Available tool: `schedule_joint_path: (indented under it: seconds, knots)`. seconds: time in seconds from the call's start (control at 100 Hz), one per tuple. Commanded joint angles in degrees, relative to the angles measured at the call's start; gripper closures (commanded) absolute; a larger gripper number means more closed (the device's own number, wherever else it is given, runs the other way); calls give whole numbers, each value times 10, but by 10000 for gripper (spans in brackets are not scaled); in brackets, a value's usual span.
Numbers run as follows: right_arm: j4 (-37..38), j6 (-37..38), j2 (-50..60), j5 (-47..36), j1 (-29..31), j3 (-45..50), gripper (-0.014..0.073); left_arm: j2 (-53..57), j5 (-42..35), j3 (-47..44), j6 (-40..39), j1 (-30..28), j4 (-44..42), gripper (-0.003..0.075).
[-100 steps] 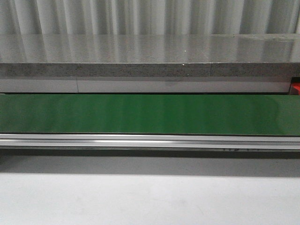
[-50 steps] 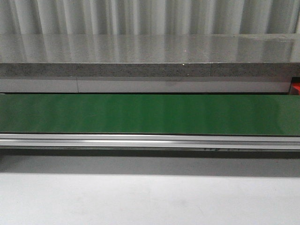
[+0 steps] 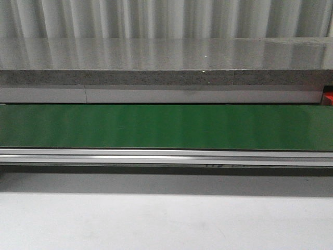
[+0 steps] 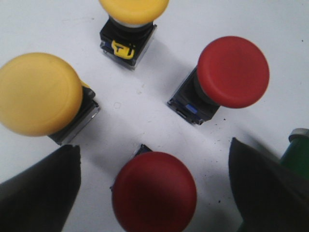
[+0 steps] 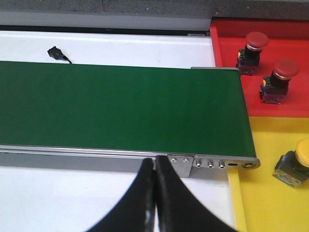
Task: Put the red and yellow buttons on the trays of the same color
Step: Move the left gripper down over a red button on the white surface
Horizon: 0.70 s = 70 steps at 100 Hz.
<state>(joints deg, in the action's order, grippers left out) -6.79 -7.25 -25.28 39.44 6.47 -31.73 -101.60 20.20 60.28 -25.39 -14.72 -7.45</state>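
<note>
The green conveyor belt (image 3: 166,126) is spanning the front view, bare. The red tray (image 5: 270,63) is holding two red buttons (image 5: 273,80); the yellow tray (image 5: 270,193) is holding one yellow. The released left gripper (image 4: 153,186) is straddling a red mushroom button (image 4: 153,192) on white table (image 4: 48,24). The right gripper (image 5: 154,193) is clenched, holding nothing.

A matt, smooth green belt (image 3: 166,127) is edged by a brushed metal rail (image 3: 166,157). Glossy speckled stone is seen on the ledge (image 3: 166,54). Smooth plastic caps top the red button (image 4: 233,71) and yellow button (image 4: 38,94).
</note>
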Motion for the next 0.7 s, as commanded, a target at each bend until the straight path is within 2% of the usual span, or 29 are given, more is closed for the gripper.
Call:
schedule_joint_path:
  seconds: [0.0,0.1,0.25,0.36,0.57,0.69]
  knots:
    - [-3,-5,-1,-41,0,-14,661,23,-22,18,-5,-1,2,214]
    - [-3,-5,-1,-41,0,-14,661,23,-16,18,-5,-1,2,360]
    - [-3,-5,-1,-41,0,-14,661,23,0,18,-5,-1,2,619]
    - [-3,-5,-1,-41,0,-14,661,27,16,18,-2,-1,2,742]
    - [-3,-5,-1,-41,0,-14,661,93,31,18,1,-1,2,741]
    - [-3,-5,-1,-41,0,-14,661,160,66,22,17,2,7,741]
